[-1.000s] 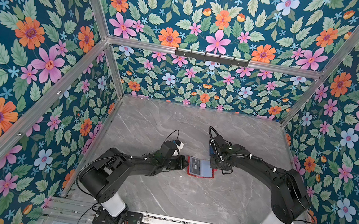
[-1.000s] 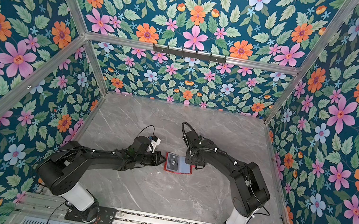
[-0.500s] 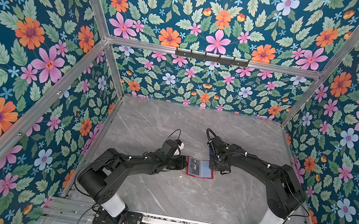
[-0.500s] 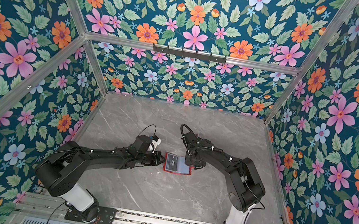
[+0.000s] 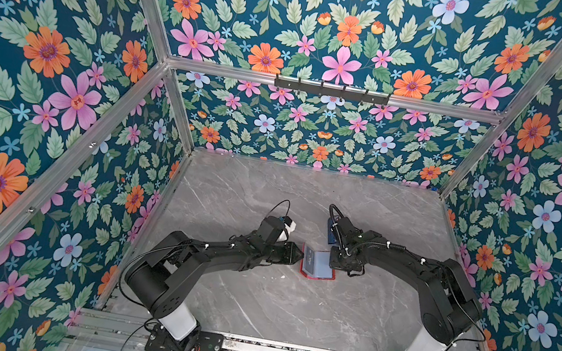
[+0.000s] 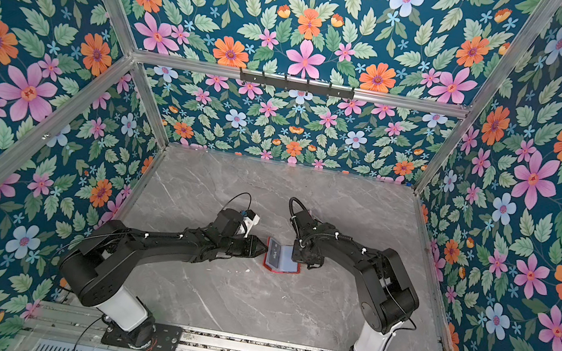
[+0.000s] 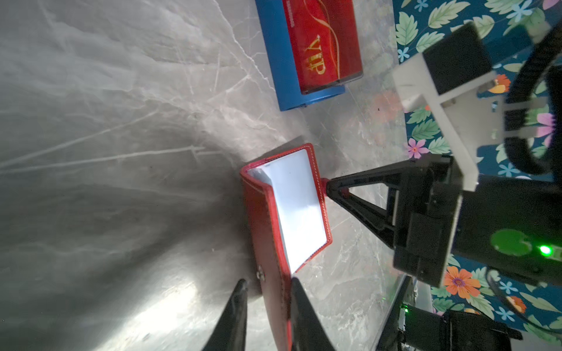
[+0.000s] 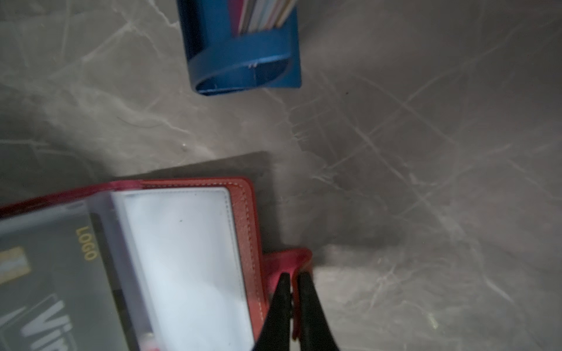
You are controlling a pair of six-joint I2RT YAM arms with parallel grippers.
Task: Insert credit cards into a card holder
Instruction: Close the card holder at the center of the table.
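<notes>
teal flower-print walls (image 5: 53, 85) box in a grey marble desk (image 5: 248, 307). the black left arm (image 5: 219, 251) and right arm (image 5: 412, 266) both lean in low toward the middle of it. the red card holder (image 5: 317, 269) lies open on the desk right between them in both top views, and from the left wrist it looks folded in a v. the left claw (image 7: 267, 281) straddles the edge of one cover, released, with a gap showing beside one finger. the right claw (image 8: 292, 275) is clenched on the holder's little red snap tab (image 8: 286, 258) at the opposite edge. a blue card rack (image 7: 273, 54) stands on the desk near the holder, on its far side from the arm bases. it holds a red vip card (image 7: 322, 42) plus a few more cards (image 8: 261, 15) seen edge-on. inside the holder, a grey card (image 8: 54, 273) marked "logo" sits under a clear sleeve, next to a pale white page.
</notes>
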